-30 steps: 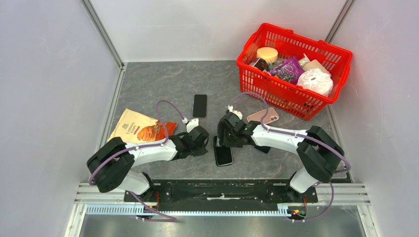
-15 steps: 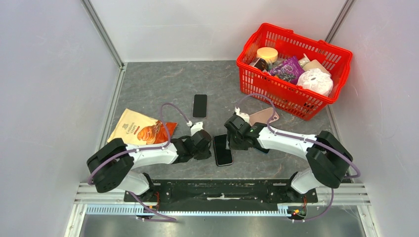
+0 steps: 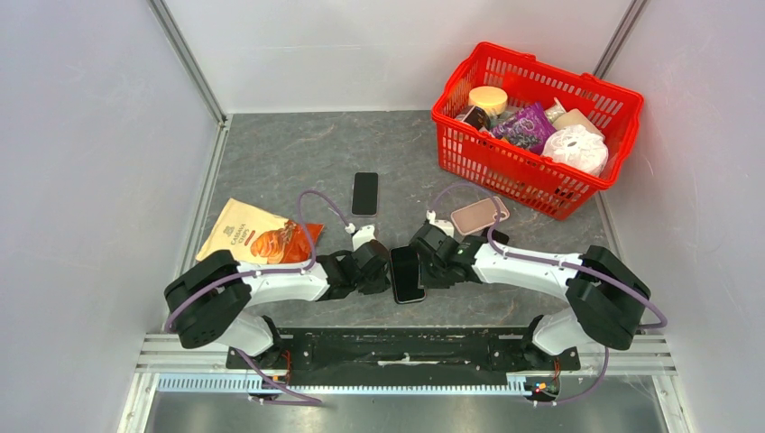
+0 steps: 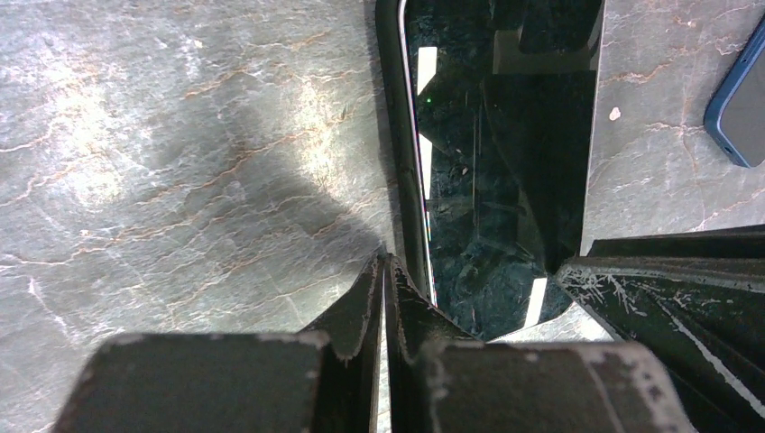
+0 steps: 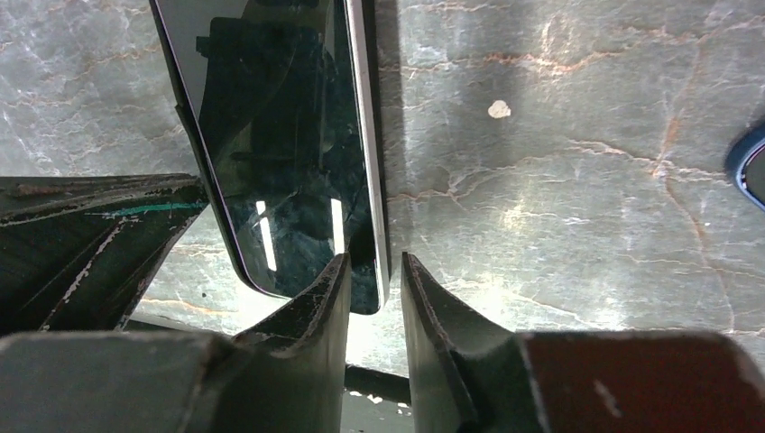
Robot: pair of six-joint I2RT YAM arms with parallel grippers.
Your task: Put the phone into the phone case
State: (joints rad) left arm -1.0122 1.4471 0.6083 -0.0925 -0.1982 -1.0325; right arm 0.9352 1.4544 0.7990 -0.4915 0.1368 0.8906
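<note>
Left gripper has its fingers pressed together, with no gap showing, and their tips sit against the left long edge of the black phone. That phone lies flat, screen up, on the grey marbled table, between the two arms. From the other side, the right gripper is only narrowly parted, with the phone's right edge near its corner sitting in the gap. The pink phone case lies just beyond the right arm, near the red basket. A second dark phone rests farther back. The orange snack bag seems to read "CASSAVA CHIPS". A blue-rimmed item shows at the frame edge.
</note>
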